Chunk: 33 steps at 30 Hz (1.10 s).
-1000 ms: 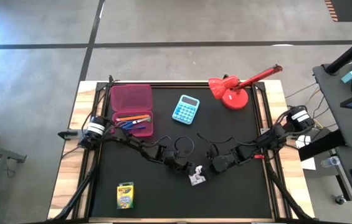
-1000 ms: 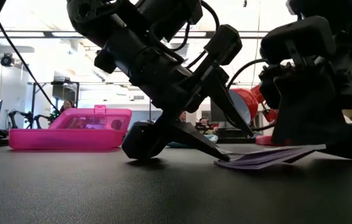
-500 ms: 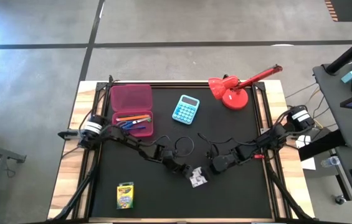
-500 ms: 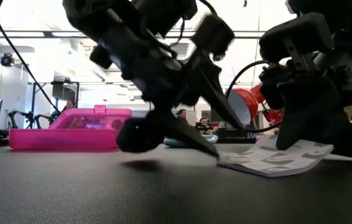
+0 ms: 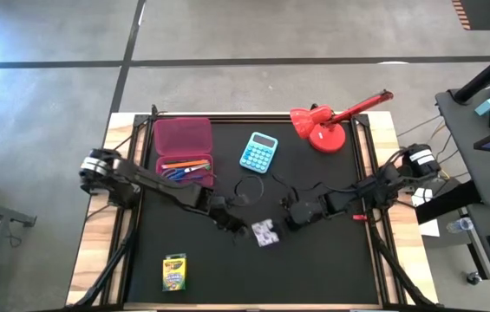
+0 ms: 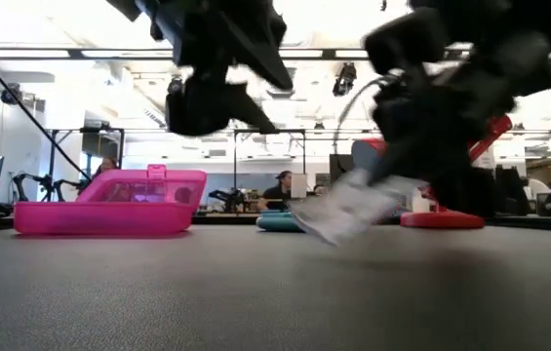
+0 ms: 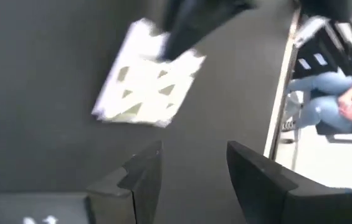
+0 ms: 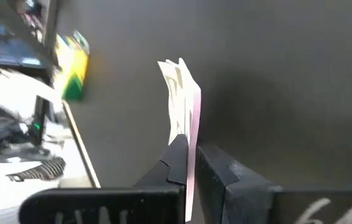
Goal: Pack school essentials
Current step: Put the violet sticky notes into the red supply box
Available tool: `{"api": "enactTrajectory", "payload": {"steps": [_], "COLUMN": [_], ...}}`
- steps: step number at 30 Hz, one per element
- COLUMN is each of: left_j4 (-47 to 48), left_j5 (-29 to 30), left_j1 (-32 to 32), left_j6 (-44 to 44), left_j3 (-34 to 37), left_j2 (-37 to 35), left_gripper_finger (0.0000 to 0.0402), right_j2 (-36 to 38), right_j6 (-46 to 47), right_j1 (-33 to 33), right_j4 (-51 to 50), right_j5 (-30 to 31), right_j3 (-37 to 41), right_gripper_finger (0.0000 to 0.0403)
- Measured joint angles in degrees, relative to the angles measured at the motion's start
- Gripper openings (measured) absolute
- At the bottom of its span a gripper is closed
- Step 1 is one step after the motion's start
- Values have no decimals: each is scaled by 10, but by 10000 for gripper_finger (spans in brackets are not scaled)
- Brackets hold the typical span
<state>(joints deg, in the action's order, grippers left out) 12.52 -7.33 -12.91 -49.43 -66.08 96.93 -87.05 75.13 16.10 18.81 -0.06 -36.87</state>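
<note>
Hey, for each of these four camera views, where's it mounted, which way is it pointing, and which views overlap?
High view: overhead, looking straight down; both arms, pink pencil case, crayon box, calculator.
Low view: at table-top height, looking level across; arms come in from above, case behind.
Left wrist view: on the left arm, facing down past its open left gripper.
Right wrist view: on the right arm; right gripper shut on the white patterned pad.
Shared: that pad shows in all four.

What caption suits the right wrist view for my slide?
Right end effector shut on the white patterned square, crayon box beyond.
</note>
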Motion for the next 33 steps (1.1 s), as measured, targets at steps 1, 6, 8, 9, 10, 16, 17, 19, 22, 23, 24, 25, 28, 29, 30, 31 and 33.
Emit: {"api": "enactTrajectory", "payload": {"steps": [1, 6, 8, 9, 10, 16, 17, 19, 22, 23, 24, 25, 28, 29, 30, 31, 33], "left_j4": [8, 73, 104, 115, 122, 151, 151, 150, 151, 150, 151, 151, 149, 149, 150, 150, 149], "left_j5": [4, 58, 74, 80, 82, 83, 85, 87, 80, 73, 65, 60, 58, 58, 58, 58, 63], "left_j1": [2, 20, 32, 38, 43, 78, 88, 107, 131, 138, 144, 148, 152, 153, 153, 154, 156], "left_j6": [16, 112, 147, 173, 208, 417, 441, 478, 501, 502, 502, 502, 513, 516, 518, 518, 517], "left_j3": [0, -1, -1, -1, -1, -1, -1, -1, -1, -1, -1, 0, 0, 0, 0, 0, 0], "left_j2": [-13, -84, -105, -115, -124, -167, -170, -173, -170, -167, -165, -164, -162, -162, -161, -161, -161], "left_gripper_finger": [162, 162, 162, 162, 162, 162, 162, 162, 162, 162, 162, 162, 162, 162, 162, 162, 161], "right_j2": [0, -2, -2, -1, 0, -1, -1, -1, -1, -1, -1, -1, -1, -1, -1, -1, -1], "right_j6": [-15, -106, -148, -173, -200, -409, -452, -543, -644, -665, -681, -697, -737, -746, -752, -759, -768], "right_j1": [-12, -76, -97, -107, -116, -154, -156, -157, -157, -158, -158, -159, -164, -167, -169, -170, -173], "right_j4": [0, -8, -10, -15, -21, -134, -163, -211, -252, -262, -275, -289, -322, -328, -336, -341, -351], "right_j5": [0, -13, -15, -15, -16, -49, -50, -48, -44, -38, -27, -16, 1, 2, 3, 2, 2], "right_j3": [-8, -54, -71, -77, -85, -155, -170, -204, -254, -270, -286, -302, -340, -349, -358, -367, -382], "right_gripper_finger": [9, 9, 9, 9, 9, 9, 9, 9, 9, 9, 9, 9, 9, 9, 9, 9, 9]}}
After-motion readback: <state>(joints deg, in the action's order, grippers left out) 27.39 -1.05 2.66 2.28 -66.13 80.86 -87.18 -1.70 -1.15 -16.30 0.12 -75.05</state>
